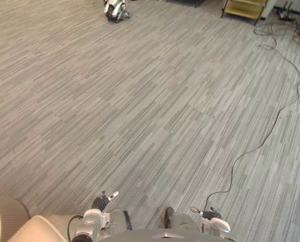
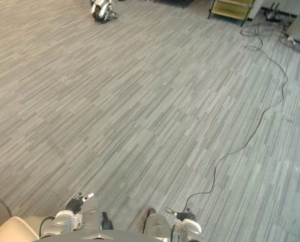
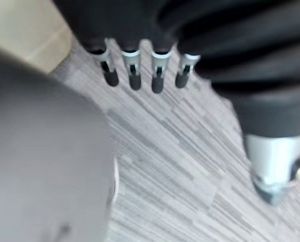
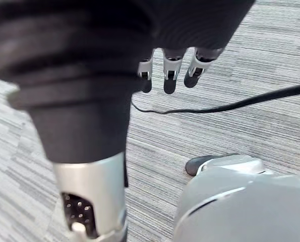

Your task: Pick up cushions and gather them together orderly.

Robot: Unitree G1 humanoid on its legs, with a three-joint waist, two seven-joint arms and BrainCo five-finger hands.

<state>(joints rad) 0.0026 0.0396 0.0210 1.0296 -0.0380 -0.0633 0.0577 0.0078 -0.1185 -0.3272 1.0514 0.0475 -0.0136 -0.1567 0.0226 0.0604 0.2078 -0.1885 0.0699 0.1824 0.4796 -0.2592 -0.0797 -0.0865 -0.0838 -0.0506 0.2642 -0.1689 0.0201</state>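
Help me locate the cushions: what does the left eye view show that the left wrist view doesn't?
The left eye view adds a yellow shelf far ahead to the right and the right hand, low. The left wrist view adds the left hand close up, fingers straight, holding nothing. Shared: that hand, a beige cushion beside it, grey striped carpet.

Cream cushion (image 2: 11,229) lies on grey carpet floor (image 2: 150,101). L robot hand (image 2: 75,203) hangs just beside cushion, R robot hand (image 2: 182,216) farther off. Yellow shelf (image 2: 231,9) stands far across from cushion.
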